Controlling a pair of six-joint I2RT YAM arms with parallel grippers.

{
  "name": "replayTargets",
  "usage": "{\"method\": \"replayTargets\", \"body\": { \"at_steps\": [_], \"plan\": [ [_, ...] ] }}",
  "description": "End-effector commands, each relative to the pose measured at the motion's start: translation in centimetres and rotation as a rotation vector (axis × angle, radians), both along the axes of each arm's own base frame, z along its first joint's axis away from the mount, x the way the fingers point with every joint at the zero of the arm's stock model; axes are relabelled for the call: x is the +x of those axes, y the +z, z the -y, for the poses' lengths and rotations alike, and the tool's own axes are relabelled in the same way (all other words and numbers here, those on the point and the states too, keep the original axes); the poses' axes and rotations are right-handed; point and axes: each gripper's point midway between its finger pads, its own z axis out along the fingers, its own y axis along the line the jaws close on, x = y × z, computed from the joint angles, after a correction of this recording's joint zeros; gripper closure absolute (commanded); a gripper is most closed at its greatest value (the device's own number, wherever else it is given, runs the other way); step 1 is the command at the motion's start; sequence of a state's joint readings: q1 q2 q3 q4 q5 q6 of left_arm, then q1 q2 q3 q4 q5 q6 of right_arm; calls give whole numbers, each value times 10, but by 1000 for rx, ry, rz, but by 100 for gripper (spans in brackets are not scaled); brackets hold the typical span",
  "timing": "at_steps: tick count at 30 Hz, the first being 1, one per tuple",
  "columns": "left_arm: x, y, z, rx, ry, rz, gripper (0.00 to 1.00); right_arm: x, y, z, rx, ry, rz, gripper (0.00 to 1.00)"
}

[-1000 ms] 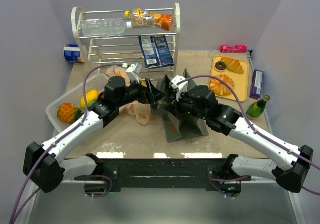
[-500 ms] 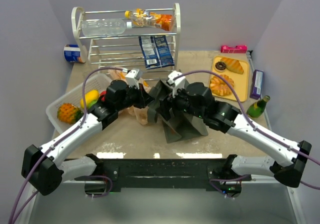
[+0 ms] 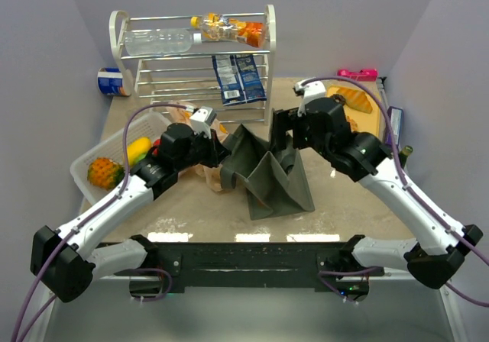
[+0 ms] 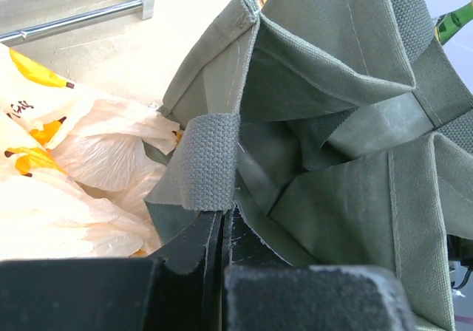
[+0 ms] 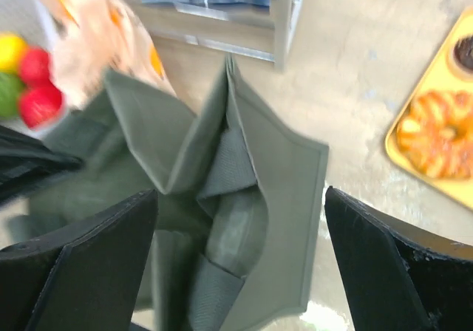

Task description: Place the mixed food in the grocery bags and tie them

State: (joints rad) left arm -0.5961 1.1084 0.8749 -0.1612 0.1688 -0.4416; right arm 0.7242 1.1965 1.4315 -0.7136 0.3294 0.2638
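The dark olive tote point(image 3: 275, 178) lies crumpled and folded at the table's middle. My left gripper point(image 3: 222, 153) is at its left edge, shut on the tote's webbing handle point(image 4: 209, 161), jaws point(image 4: 224, 216) pressed together. My right gripper point(image 3: 284, 137) hangs open above the tote's far side, holding nothing point(image 5: 240, 198). The peach plastic bag point(image 3: 208, 171) lies crumpled left of the tote point(image 4: 74, 154). A clear bottle point(image 3: 157, 41) and an orange-filled bottle point(image 3: 229, 29) lie on the rack, with blue snack packets point(image 3: 238, 79) hanging below. Red fruits point(image 5: 38, 102) and a yellow one point(image 3: 137, 150) sit in the basket.
A white rack point(image 3: 122, 52) stands at the back. A white basket point(image 3: 85, 156) is at the left. A yellow tray point(image 3: 368, 132) of pastries, a purple box point(image 3: 393, 128) and a green bottle point(image 3: 393, 162) are at the right. A blue can point(image 3: 113, 81) is back left.
My left gripper has shut on the tote's handle. My right gripper has opened, let go of the tote and lifted away to the back right. The tote has sagged.
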Motion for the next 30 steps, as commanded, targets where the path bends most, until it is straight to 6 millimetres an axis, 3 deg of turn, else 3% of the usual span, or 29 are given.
{"method": "replayTargets", "body": {
  "at_steps": [1,4,7,8,9,10,11,12,14,15,17,18,23,26,30],
  "plan": [
    [2,28,-1,-3,-9,67,100,-5,-62,1,-116,7,-150,1],
    [4,31,-1,9,-9,78,100,-2,-85,-5,-135,24,-197,2],
    [6,37,-7,51,-1,96,100,2,-98,-6,-179,25,-220,9],
    [8,39,-11,78,10,100,100,8,-102,2,-232,-11,-220,23],
    [15,56,-19,118,44,154,100,10,-100,8,-264,-35,-216,29],
    [12,52,-28,177,54,132,100,12,-91,17,-301,-66,-214,36],
    [13,56,-35,212,68,141,100,18,-82,32,-354,-141,-179,53],
    [19,72,-47,259,114,179,100,21,-78,38,-387,-173,-174,61],
    [14,68,-64,354,142,145,100,21,-55,53,-425,-235,-149,79],
    [17,79,-75,396,180,166,100,25,-48,63,-474,-291,-132,83],
    [11,70,-94,496,208,120,100,24,-33,76,-519,-345,-117,88],
    [13,76,-108,545,264,129,100,27,-27,86,-561,-393,-97,88],
    [0,68,-141,685,328,85,100,32,-32,111,-664,-470,-130,91],
    [-4,69,-147,693,339,89,100,32,-34,124,-674,-502,-140,91],
    [-6,67,-130,624,266,105,100,31,-36,118,-641,-462,-152,91]
  ]
}}
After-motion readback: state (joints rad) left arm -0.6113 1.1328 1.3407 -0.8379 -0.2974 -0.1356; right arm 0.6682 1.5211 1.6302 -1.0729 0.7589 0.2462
